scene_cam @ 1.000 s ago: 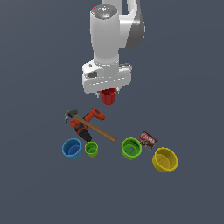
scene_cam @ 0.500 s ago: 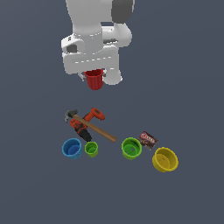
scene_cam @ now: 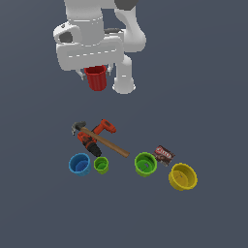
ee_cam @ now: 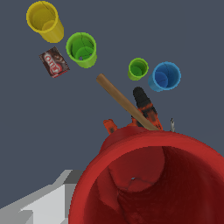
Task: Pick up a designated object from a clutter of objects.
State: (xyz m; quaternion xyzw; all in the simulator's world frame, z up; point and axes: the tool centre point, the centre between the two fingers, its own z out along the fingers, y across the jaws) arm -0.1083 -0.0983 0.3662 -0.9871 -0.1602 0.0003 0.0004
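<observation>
My gripper [scene_cam: 95, 73] is shut on the red cup [scene_cam: 96, 78], a small tapered ribbed cup held high above the floor, well above the clutter. In the wrist view the red cup [ee_cam: 153, 179] fills the near part, open mouth toward the camera. Below lie the wooden-handled hammer [scene_cam: 104, 142], the red-black drill [scene_cam: 92, 138], the blue cup [scene_cam: 79, 164], the small green cup [scene_cam: 101, 164], the larger green cup [scene_cam: 145, 163], the dark-brown packet [scene_cam: 163, 154] and the yellow cup [scene_cam: 182, 176]. The fingertips are mostly hidden by the hand and the cup.
The robot's white base column [scene_cam: 124, 77] stands behind the gripper. The clutter lies in a row on the dark grey floor [scene_cam: 203, 97]. In the wrist view the hammer handle [ee_cam: 124, 103] crosses the drill [ee_cam: 146, 111].
The gripper has risen steadily with the red cup in it, moving up and toward the exterior view's left. The objects on the floor have not moved.
</observation>
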